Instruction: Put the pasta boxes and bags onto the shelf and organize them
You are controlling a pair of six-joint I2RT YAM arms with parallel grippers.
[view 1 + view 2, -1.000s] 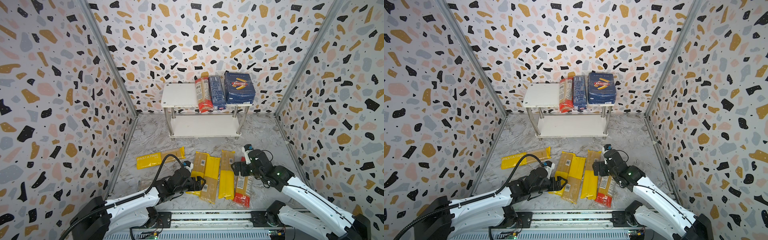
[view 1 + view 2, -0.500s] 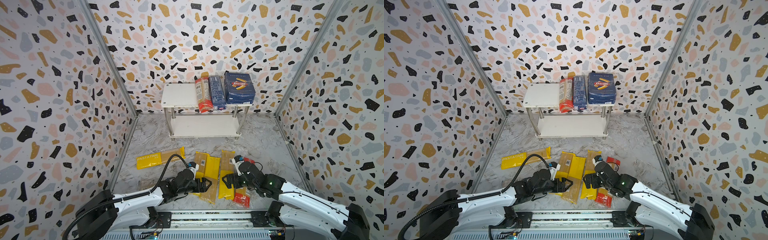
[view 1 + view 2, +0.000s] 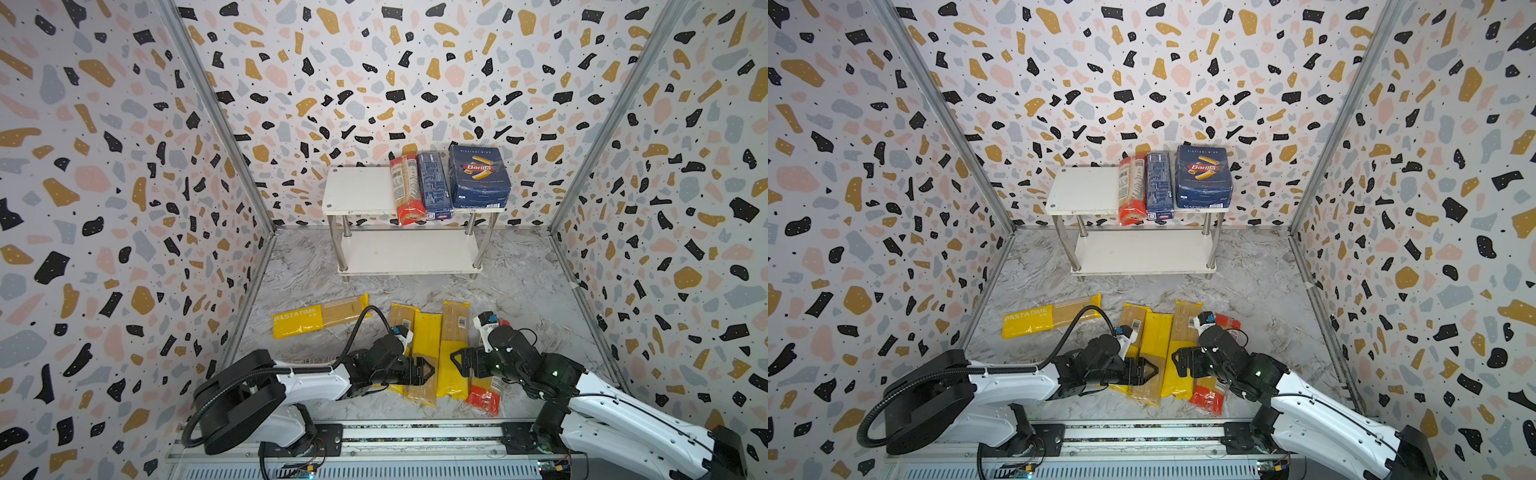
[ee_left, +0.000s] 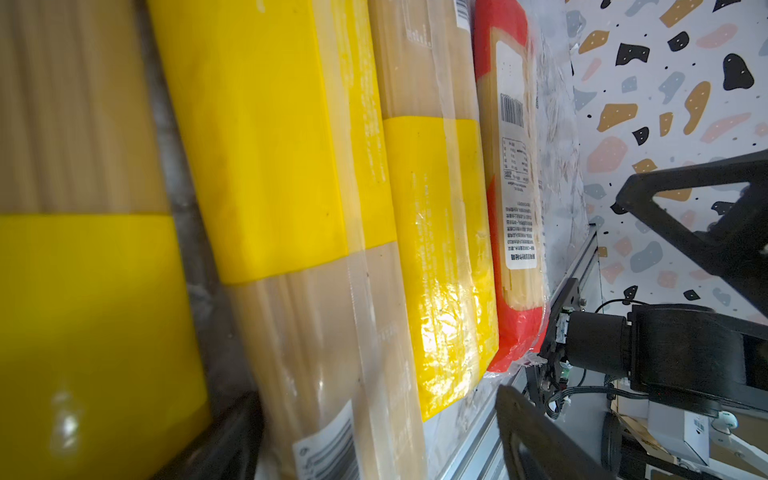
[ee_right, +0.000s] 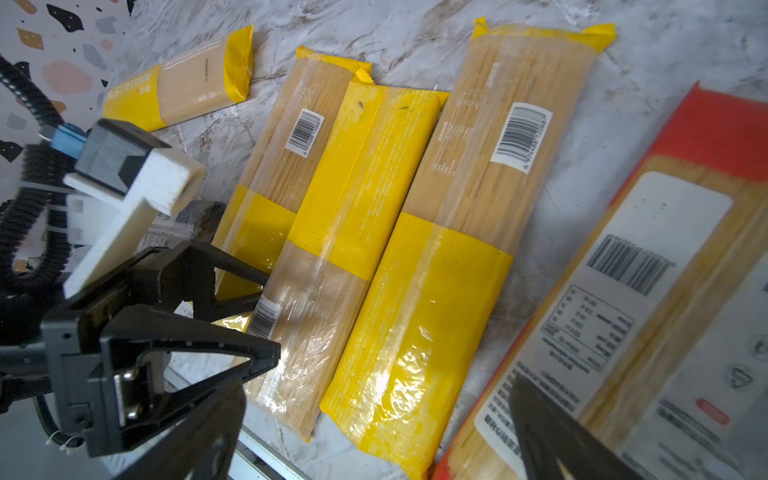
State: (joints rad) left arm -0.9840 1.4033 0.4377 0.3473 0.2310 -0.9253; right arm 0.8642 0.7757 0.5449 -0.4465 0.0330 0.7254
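Terrazzo-print walls (image 3: 374, 62) beyond and on both sides of left pincer (image 3: 430, 371) and right pincer (image 3: 454, 363): white with black, ochre, pink, grey-blue flecks. Grey-white marbled floor (image 3: 519, 282) under both. Metal corner posts (image 3: 216, 124) at the back corners, well beyond them. Even, bright light.

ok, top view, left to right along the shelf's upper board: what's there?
Bare end of the shelf → red-ended spaghetti bag → narrow Barilla box → wide Barilla rigatoni box.
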